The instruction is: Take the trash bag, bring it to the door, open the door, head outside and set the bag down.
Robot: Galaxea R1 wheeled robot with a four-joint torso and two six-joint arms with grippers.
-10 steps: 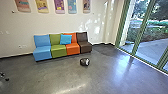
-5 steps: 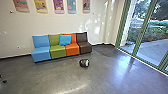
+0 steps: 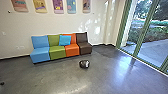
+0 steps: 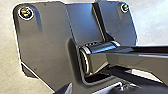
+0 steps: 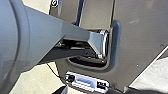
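Observation:
On the grey floor in the head view lies a small, rounded black trash bag (image 3: 84,64) with a white patch on its right side. It sits apart from the seats. The glass door wall (image 3: 147,42) with green frames stands at the right; I cannot tell which panel opens. A dark pointed bit of my left gripper (image 4: 64,89) pokes in at the bottom edge of the left wrist view. In the right wrist view a similar dark tip of my right gripper (image 5: 61,90) shows low down.
A row of blue, green, orange and brown seats (image 3: 57,51) with a blue cushion (image 3: 65,40) stands along the white wall (image 3: 62,23). Colourful panels (image 3: 58,6) hang above. Paving and bushes (image 3: 142,33) lie beyond the glass. A small dark object (image 3: 2,83) is at the left edge.
The head picture has shifted slightly: the camera has moved, and the seats and bag appear a little nearer.

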